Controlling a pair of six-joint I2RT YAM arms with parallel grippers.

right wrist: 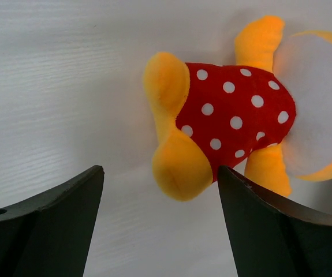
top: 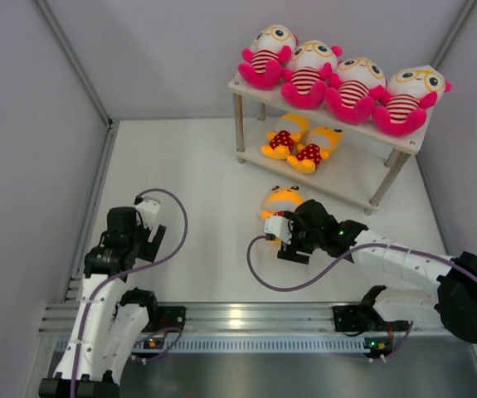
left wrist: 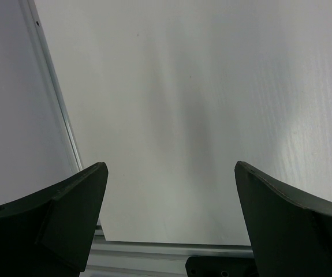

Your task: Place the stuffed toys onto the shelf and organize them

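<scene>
The shelf (top: 404, 141) stands at the back right. Several pink striped toys (top: 354, 89) sit in a row on its top board. Two yellow toys in red polka-dot outfits (top: 300, 143) lie on its lower board. A third yellow toy (top: 281, 201) lies on the table in front of the shelf; in the right wrist view it (right wrist: 229, 112) lies flat with its feet toward the left. My right gripper (top: 286, 232) (right wrist: 161, 190) is open just above its feet, touching nothing. My left gripper (top: 126, 240) (left wrist: 171, 184) is open and empty over bare table at the left.
Grey walls close in the table on the left, back and right. A metal rail (top: 246, 315) runs along the near edge by the arm bases. Purple cables (top: 263, 278) loop from both arms over the table.
</scene>
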